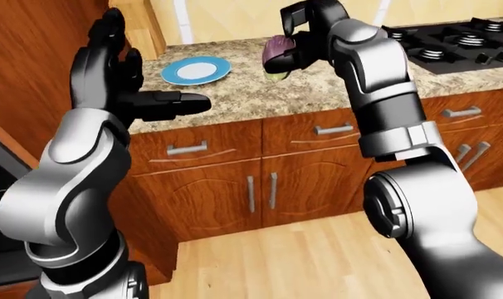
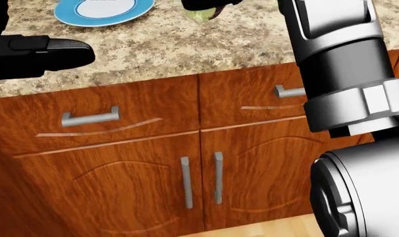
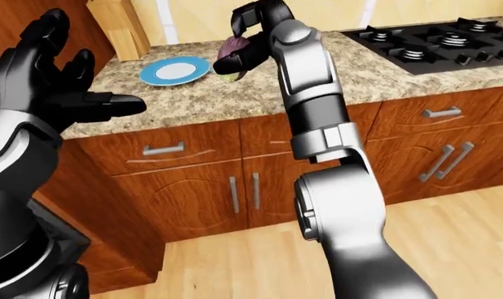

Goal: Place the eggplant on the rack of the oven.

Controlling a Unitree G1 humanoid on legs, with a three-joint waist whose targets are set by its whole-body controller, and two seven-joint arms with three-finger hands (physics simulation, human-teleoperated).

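Around the blue plate [image 1: 196,70] we saw open counter [image 1: 235,93]; a wooden block [image 3: 117,28] stood beside it, the stove [image 3: 426,47] well apart.
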